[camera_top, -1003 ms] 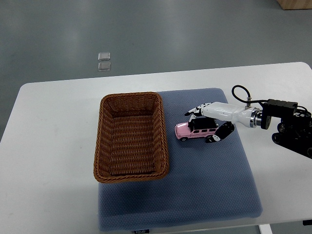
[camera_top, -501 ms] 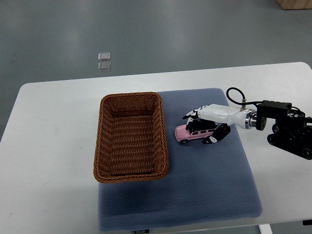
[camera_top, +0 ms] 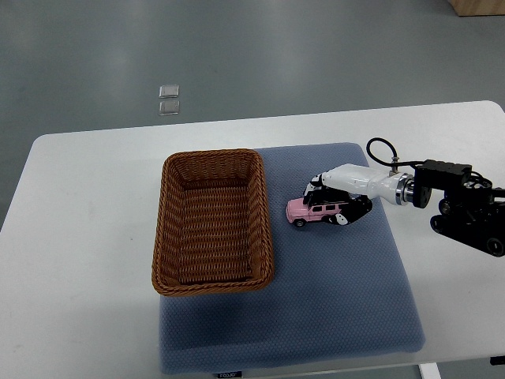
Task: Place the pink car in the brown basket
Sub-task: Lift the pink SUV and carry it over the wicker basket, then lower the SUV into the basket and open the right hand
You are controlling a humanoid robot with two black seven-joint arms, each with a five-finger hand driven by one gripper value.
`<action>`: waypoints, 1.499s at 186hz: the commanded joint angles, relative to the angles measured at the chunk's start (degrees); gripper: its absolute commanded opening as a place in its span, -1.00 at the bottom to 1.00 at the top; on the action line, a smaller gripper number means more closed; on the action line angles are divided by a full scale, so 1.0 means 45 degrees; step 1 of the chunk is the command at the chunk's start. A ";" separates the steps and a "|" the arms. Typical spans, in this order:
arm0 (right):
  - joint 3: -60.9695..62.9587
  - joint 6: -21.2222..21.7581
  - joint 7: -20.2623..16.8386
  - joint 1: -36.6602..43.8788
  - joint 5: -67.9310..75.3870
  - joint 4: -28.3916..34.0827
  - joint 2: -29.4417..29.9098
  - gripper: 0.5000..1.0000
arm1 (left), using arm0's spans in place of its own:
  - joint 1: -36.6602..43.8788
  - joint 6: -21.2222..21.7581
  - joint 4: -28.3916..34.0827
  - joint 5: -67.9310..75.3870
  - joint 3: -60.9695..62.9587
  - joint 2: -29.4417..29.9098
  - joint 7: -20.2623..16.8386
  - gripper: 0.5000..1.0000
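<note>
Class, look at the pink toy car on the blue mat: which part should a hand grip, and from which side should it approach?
Grip the pink car across its narrow body, fingers on one long side and thumb on the other. It lies lengthwise left to right beside the brown basket, so coming from the right and above fits best, as the right hand does now.

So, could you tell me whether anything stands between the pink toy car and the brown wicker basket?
Nothing visible does. The right hand is closed on the pink toy car; only bare blue mat separates it from the brown wicker basket, whose near wall must be cleared.
</note>
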 commanded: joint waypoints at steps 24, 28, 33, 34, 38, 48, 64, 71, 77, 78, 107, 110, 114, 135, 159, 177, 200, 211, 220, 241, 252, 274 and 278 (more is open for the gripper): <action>0.0173 -0.0682 0.0081 0.0812 0.0315 0.0436 -0.0591 -1.00 | -0.0004 -0.0002 -0.0017 0.0004 -0.0019 0.0000 -0.0018 1.00; 0.0192 -0.0702 0.0101 0.0929 0.0393 0.0456 -0.0631 -1.00 | -0.0004 -0.0002 -0.0017 0.0004 -0.0019 0.0000 0.0002 1.00; 0.0212 -0.0702 0.0101 0.1027 0.0452 0.0495 -0.0670 -1.00 | -0.0004 -0.0002 -0.0017 0.0004 -0.0019 0.0000 -0.0018 1.00; 0.0212 -0.0702 0.0101 0.1085 0.0491 0.0515 -0.0670 -1.00 | -0.0004 -0.0002 -0.0017 0.0004 -0.0019 0.0000 -0.0018 1.00; 0.0251 -0.0702 0.0101 0.1164 0.0530 0.0515 -0.0670 -1.00 | -0.0004 -0.0002 -0.0017 0.0004 -0.0019 0.0000 0.0002 1.00; 0.0388 -0.0682 0.0121 0.1477 0.0667 0.0534 -0.0670 -1.00 | -0.0004 -0.0002 -0.0017 0.0004 -0.0019 0.0000 0.0002 1.00; 0.0603 -0.0623 0.0140 0.1848 0.0823 0.0534 -0.0572 -1.00 | -0.0004 -0.0002 -0.0017 0.0004 -0.0039 0.0000 -0.0018 1.00; 0.0661 -0.0584 0.0140 0.2062 0.0901 0.0554 -0.0494 -1.00 | 0.0015 -0.0002 0.0002 0.0004 -0.0039 0.0000 0.0002 1.00; 0.0661 -0.0565 0.0140 0.2218 0.0960 0.0554 -0.0436 -1.00 | -0.0004 -0.0002 0.0002 0.0004 -0.0039 0.0000 0.0001 1.00; 0.0661 -0.0565 0.0140 0.2219 0.0960 0.0554 -0.0435 -1.00 | -0.0004 -0.0002 0.0002 0.0004 -0.0039 0.0000 0.0002 1.00; 0.0661 -0.0506 0.0140 0.2668 0.1019 0.0612 0.0326 -1.00 | 0.0015 -0.0002 0.0002 0.0004 -0.0039 0.0000 -0.0018 1.00; 0.0661 -0.0487 0.0140 0.2668 0.0999 0.0612 0.0501 -1.00 | 0.0015 -0.0002 -0.0017 0.0004 -0.0039 0.0000 -0.0018 1.00; 0.0642 -0.0487 0.0140 0.2687 0.0999 0.0612 0.0696 -1.00 | -0.0004 -0.0002 -0.0017 0.0004 -0.0039 0.0000 0.0002 1.00; 0.0544 -0.0467 0.0160 0.2687 0.0999 0.0612 0.1479 -1.00 | 0.0015 -0.0002 -0.0056 0.0004 -0.0039 0.0000 0.0002 1.00; 0.0213 -0.0409 0.0140 0.2668 0.1038 0.0574 0.2630 -1.00 | -0.0004 -0.0002 -0.0037 0.0004 -0.0039 0.0000 0.0002 1.00; -0.0256 -0.0409 0.0140 0.2687 0.1019 0.0437 0.3294 -1.00 | -0.0004 -0.0002 -0.0037 0.0004 -0.0039 0.0000 0.0001 1.00; -0.0530 -0.0409 0.0140 0.2668 0.1019 0.0144 0.3920 -1.00 | 0.0015 -0.0002 -0.0056 0.0004 -0.0039 0.0000 0.0002 1.00; -0.0686 -0.0409 0.0140 0.2629 0.0999 -0.0013 0.4096 -1.00 | -0.0004 -0.0002 -0.0076 0.0004 -0.0039 0.0000 0.0002 1.00; -0.0823 -0.0409 0.0140 0.2590 0.0999 -0.0188 0.4252 -1.00 | -0.0004 -0.0002 -0.0096 0.0004 -0.0039 0.0000 0.0002 1.00; -0.0862 -0.0409 0.0121 0.2512 0.0979 -0.0384 0.4291 -1.00 | 0.0015 -0.0002 -0.0096 0.0004 -0.0039 0.0000 0.0002 1.00; -0.0921 -0.0428 0.0121 0.2414 0.0960 -0.0384 0.4272 -1.00 | -0.0004 -0.0002 -0.0096 0.0004 -0.0039 0.0000 -0.0018 1.00; -0.1018 -0.0506 0.0101 0.2375 0.0999 -0.0462 0.4272 -0.59 | 0.0015 -0.0002 -0.0096 0.0004 -0.0019 0.0000 0.0002 1.00; -0.1018 -0.0506 0.0101 0.2375 0.0999 -0.0462 0.4272 -0.45 | -0.0004 -0.0002 -0.0096 0.0004 -0.0019 0.0000 0.0002 1.00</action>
